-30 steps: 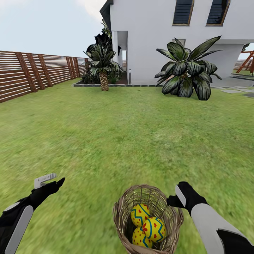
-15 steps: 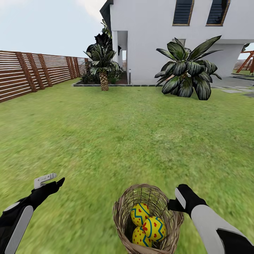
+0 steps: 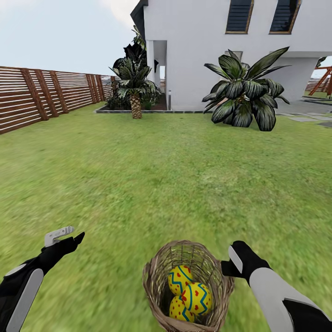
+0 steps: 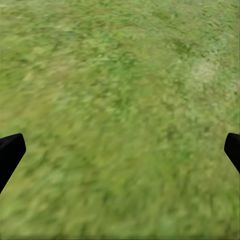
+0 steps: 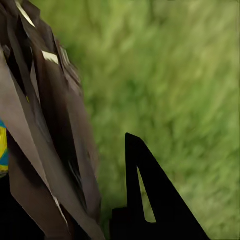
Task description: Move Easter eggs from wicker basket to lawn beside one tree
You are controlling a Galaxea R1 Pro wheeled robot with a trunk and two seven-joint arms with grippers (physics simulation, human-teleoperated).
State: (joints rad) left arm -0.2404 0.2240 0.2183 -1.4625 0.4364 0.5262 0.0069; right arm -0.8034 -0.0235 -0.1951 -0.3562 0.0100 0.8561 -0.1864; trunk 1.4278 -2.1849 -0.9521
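Observation:
The wicker basket [image 3: 157, 281] stands on the lawn [image 3: 161, 175] just in front of me, and the three Easter eggs [image 3: 197, 297] lie inside it, yellow with blue zigzags and red marks. My right gripper [image 3: 224, 266] is at the basket's right rim. In the right wrist view one black finger [image 5: 145, 200] is drawn in against the brown woven wall [image 5: 55, 150], and the other finger is hidden behind it. My left gripper [image 3: 76, 233] hangs open over bare grass to the basket's left, its fingertips [image 4: 10, 152] far apart. A palm tree is in view by the house.
A short palm with a scaly trunk [image 3: 135, 105] and a broad-leaved bush [image 3: 244, 94] grow by the white house [image 3: 198, 41]. A brown slatted fence [image 3: 41, 94] runs along the left. Grey stepping stones [image 3: 304, 118] lie at the far right.
The basket has shifted slightly to the left with the eggs lying still inside it. The right gripper has sunk a little to the rim. The left arm has not moved.

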